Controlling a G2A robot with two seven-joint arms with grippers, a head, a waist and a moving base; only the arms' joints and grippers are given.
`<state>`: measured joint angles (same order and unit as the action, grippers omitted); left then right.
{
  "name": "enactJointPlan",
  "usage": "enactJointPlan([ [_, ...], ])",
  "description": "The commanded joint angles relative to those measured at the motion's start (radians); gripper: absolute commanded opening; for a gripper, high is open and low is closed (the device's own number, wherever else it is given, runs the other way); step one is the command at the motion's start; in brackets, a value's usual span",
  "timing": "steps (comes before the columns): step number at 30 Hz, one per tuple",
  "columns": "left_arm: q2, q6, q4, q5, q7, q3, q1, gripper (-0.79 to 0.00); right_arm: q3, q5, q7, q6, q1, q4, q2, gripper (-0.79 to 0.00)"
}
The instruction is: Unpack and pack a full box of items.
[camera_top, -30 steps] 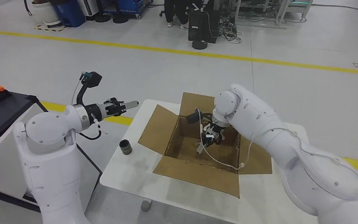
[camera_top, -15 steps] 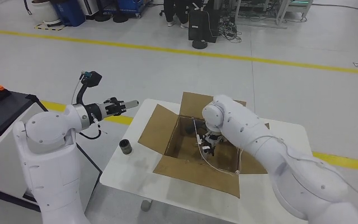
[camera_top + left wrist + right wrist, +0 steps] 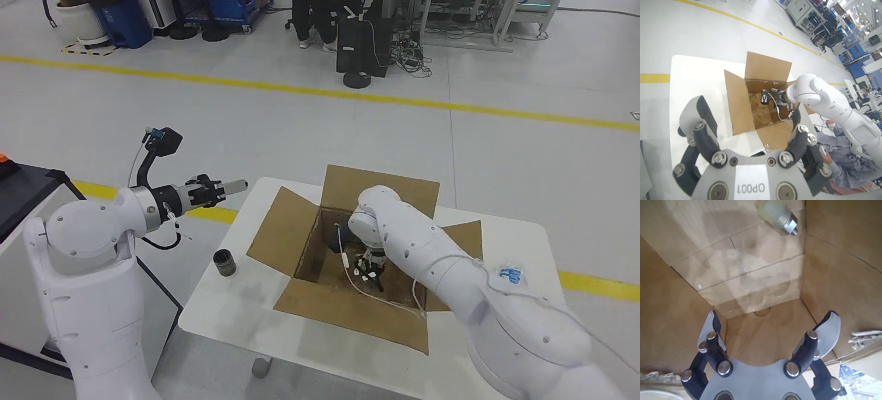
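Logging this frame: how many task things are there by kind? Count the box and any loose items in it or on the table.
Cardboard box: 1
Pale cylinder with a metal threaded end, lying inside the box: 1
Dark short cylinder on the table, beside the box: 1
White-and-blue packaged item on the table, right of the box: 1
Total: 4
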<state>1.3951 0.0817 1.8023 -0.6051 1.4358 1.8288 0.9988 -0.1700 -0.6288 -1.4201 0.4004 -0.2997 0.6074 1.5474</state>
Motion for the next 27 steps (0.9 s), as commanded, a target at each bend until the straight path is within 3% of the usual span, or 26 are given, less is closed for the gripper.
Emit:
enactJointPlan([
  [1, 0.000, 0.000, 0.000, 0.000, 0.000, 0.000, 0.000, 0.000, 0.000, -0.033, 0.007, 0.007, -0.014, -0.010, 0.014, 0.000],
  [9, 0.000, 0.000, 0.000, 0.000, 0.000, 0.000, 0.000, 0.000, 0.000, -0.036, 0.036, 0.037, -0.052, -0.045, 0.052, 0.000],
  [27, 0.000, 0.000, 0.000, 0.000, 0.000, 0.000, 0.000, 0.000, 0.000, -0.014, 0.058, 0.059, -0.067, -0.037, 0.047, 0.000],
])
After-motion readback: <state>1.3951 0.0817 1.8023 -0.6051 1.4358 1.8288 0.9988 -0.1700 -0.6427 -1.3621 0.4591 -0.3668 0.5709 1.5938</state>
